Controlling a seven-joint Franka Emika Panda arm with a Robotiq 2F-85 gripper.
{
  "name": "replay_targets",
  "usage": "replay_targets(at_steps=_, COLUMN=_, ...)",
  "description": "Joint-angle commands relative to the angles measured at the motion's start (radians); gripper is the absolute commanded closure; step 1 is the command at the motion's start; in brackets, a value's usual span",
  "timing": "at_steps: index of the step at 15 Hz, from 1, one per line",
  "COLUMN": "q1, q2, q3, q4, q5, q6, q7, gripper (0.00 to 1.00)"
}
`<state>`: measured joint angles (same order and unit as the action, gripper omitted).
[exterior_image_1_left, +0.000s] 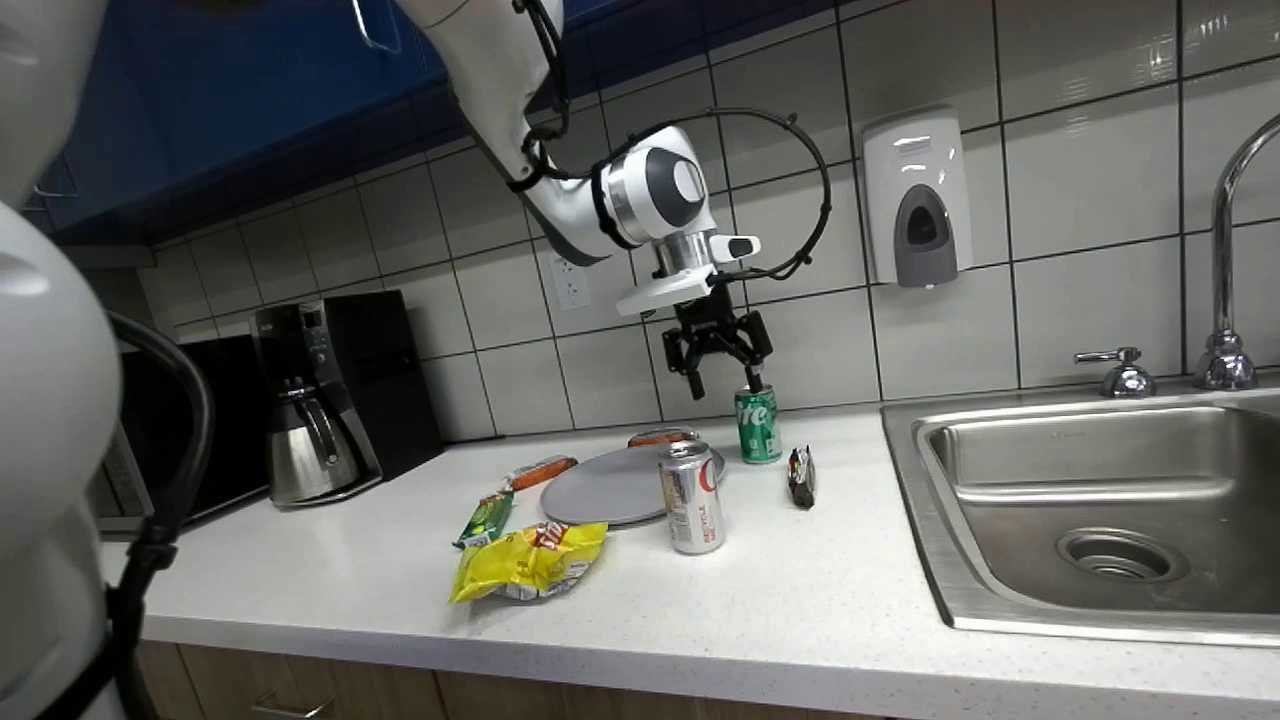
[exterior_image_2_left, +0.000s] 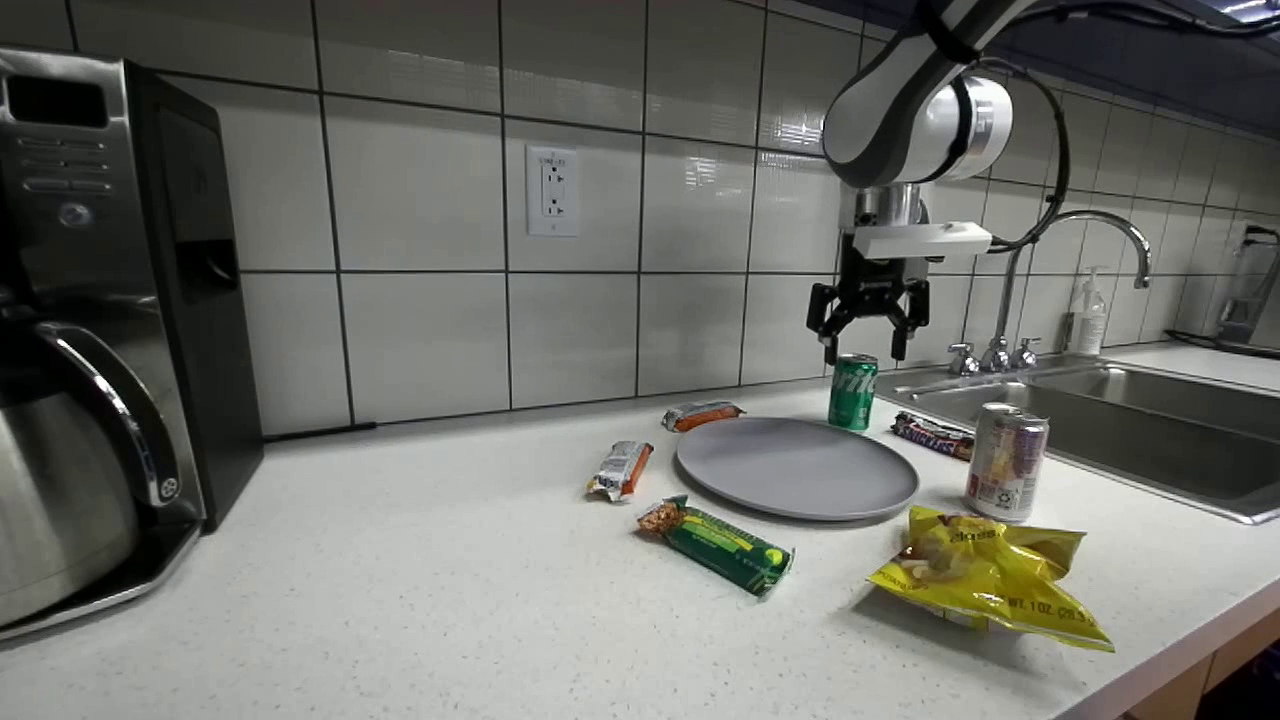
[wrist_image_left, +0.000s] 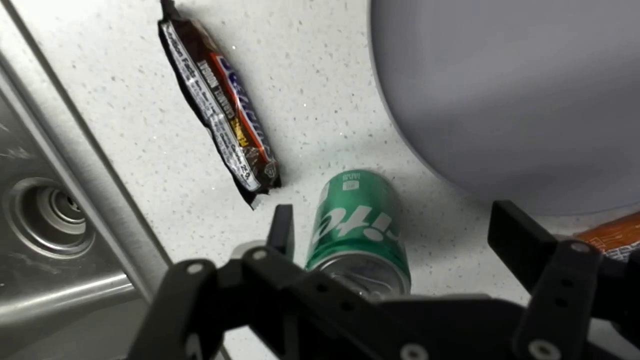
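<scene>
The green can (wrist_image_left: 357, 220) stood upright on the white counter (exterior_image_2_left: 450, 560), near the tiled wall (exterior_image_2_left: 575, 340) and just beside the grey plate (exterior_image_2_left: 800, 465). From the wrist, its lettering showed only in part, and the gripper (exterior_image_2_left: 864, 350) hid some of its top. The fingers (wrist_image_left: 520, 245) hung spread wide, holding nothing; in both exterior views one tip appeared right at the can's upper edge, and I couldn't tell whether it touched. Close by lay a Snickers bar (exterior_image_1_left: 801, 478), almost end-on in an exterior view and its name lost there, though readable from the wrist. An orange wrapper (exterior_image_1_left: 662, 437) peeked out from behind the plate, partly hidden. A silver can (exterior_image_1_left: 692, 510) blocked a stretch of the plate's rim, its brand turned mostly away. The crumpled yellow chip bag (exterior_image_1_left: 530, 560) covered a bit of a green bar (exterior_image_1_left: 487, 520); a second orange wrapper (exterior_image_2_left: 622, 470) bore print too small to read. Farther out, the coffee maker (exterior_image_2_left: 200, 300) was cut off on one side, and the sink (exterior_image_1_left: 932, 520) ran out of sight.
</scene>
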<state>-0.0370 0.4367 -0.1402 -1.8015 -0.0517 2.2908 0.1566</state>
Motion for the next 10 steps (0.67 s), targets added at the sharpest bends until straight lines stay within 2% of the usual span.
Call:
replay_targets(at_steps=1, q1=0.010, q2=-0.117, q3=-0.008, q4=-0.145, q5=-0.043, q6=-0.002, q7=0.036, gripper=0.00)
replay_targets(at_steps=8, q1=0.002, q2=-0.226, q3=-0.008, q4=-0.321, q5=-0.086, q6=0.020, q7=0.062, gripper=0.00)
replay_targets(at_steps=9, q1=-0.009, q2=-0.166, q3=0.004, q4=-0.251, q5=-0.060, q6=0.002, q7=0.032, gripper=0.00)
replay_targets(at_steps=10, q1=-0.009, q2=-0.177, q3=0.004, q4=-0.269, q5=-0.062, q6=0.003, q7=0.032, gripper=0.00)
